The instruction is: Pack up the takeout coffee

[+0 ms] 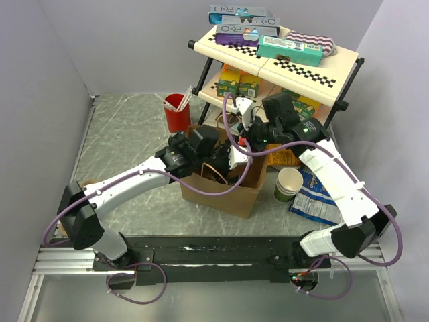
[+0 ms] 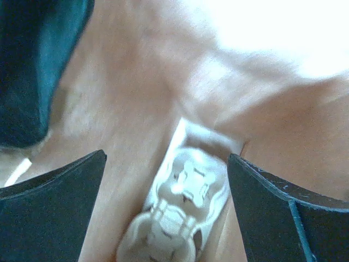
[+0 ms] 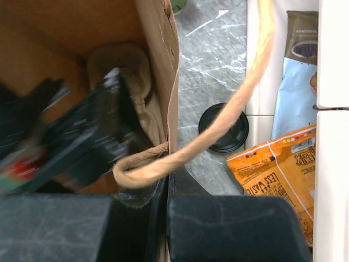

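Observation:
A brown paper bag [image 1: 224,193] stands open between the two arms. My left gripper [image 1: 216,155] reaches down inside it, and in the left wrist view that gripper [image 2: 166,158] is open with nothing held. A pale moulded tray [image 2: 182,204] lies below the jaws. At the upper left is a blurred dark green curved surface [image 2: 32,65]; I cannot tell whether it is the takeout coffee. My right gripper [image 3: 170,188] is shut on the bag's rim [image 3: 163,54], and the twine handle [image 3: 218,125] loops past it. Outside the bag a round black lid [image 3: 224,131] sits on the table.
A red cup with sticks [image 1: 177,111] stands behind the bag. A lidless green cup [image 1: 288,184], a blue snack bag [image 1: 316,200] and an orange packet [image 3: 278,169] lie right of the bag. A checkered two-level shelf [image 1: 315,70] with boxes stands at the back right.

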